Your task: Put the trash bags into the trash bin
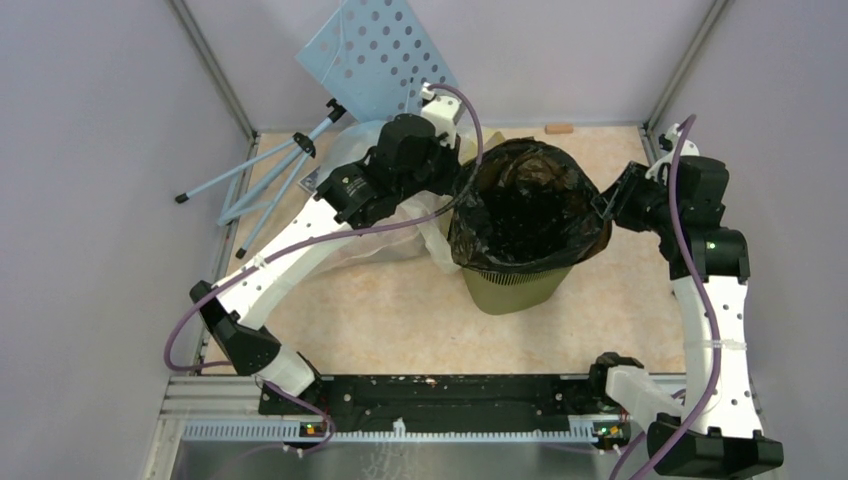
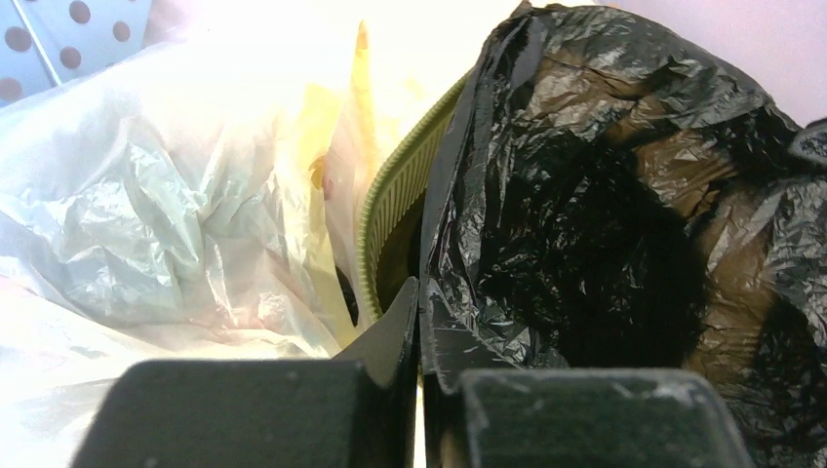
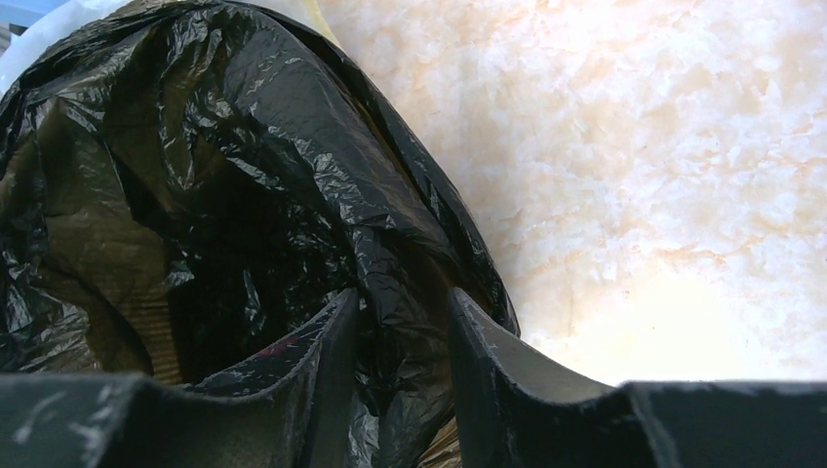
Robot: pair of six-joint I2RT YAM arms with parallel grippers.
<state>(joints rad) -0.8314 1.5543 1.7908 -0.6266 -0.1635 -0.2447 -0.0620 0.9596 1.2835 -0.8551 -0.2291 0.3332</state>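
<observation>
The olive-green mesh trash bin (image 1: 520, 288) stands mid-table. The glossy black trash bag (image 1: 530, 200) lines its inside and drapes over its rim. My left gripper (image 1: 458, 178) is at the bin's left rim; in the left wrist view it (image 2: 419, 297) is shut on the bag's edge (image 2: 605, 195), right beside the green rim (image 2: 395, 190). My right gripper (image 1: 608, 205) is at the right rim; in the right wrist view it (image 3: 402, 317) is closing on a loose fold of the black bag (image 3: 195, 146), with the jaws still partly open.
A large translucent yellowish bag (image 1: 400, 235) lies against the bin's left side under my left arm, also in the left wrist view (image 2: 146, 195). A pale blue perforated board (image 1: 380, 55) on tripod legs (image 1: 270, 170) stands back left. Marbled tabletop (image 3: 634, 146) lies right of the bin.
</observation>
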